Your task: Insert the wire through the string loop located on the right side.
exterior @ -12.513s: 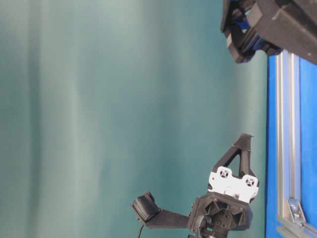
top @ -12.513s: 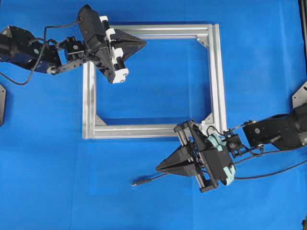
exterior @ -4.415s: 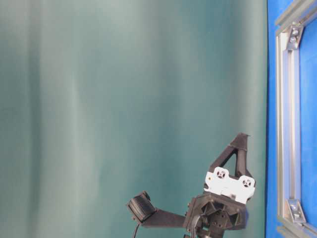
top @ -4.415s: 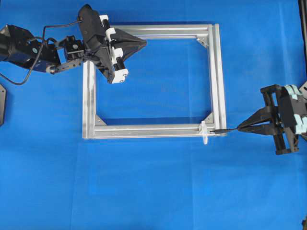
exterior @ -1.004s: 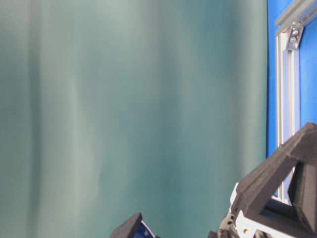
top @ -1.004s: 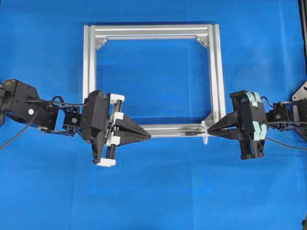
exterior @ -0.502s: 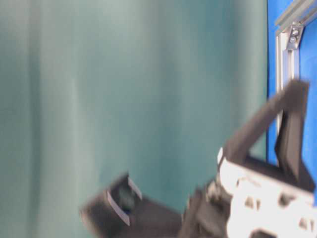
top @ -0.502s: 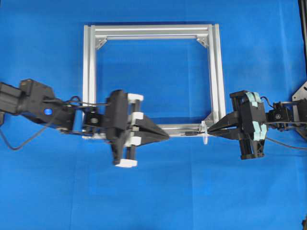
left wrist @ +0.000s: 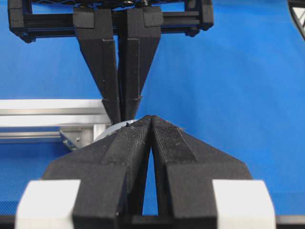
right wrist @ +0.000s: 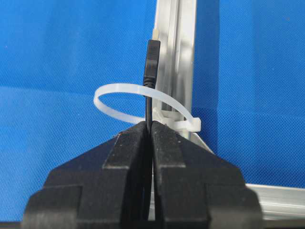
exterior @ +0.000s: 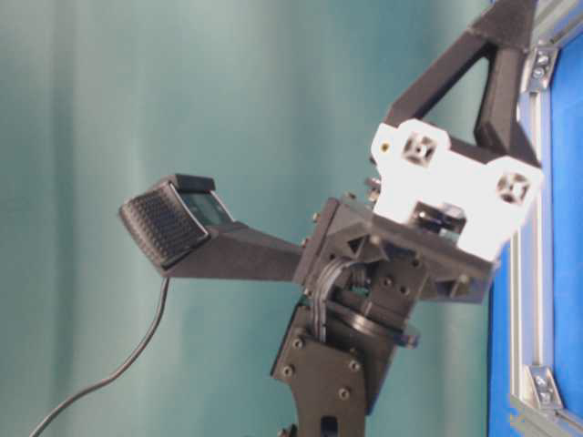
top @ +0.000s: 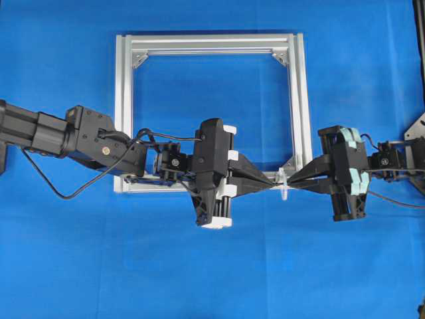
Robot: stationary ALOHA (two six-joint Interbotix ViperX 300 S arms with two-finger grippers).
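A blue cloth covers the table beneath the silver frame.

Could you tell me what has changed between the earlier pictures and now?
The left pincer, shut and empty, left the frame's far-left corner and swept along the near rail to the string loop. The right pincer carried the wire from the cloth and pushed its tip through the loop. The frame stayed put.

The thin black wire is passed upright through the whitish string loop, plug tip beyond.
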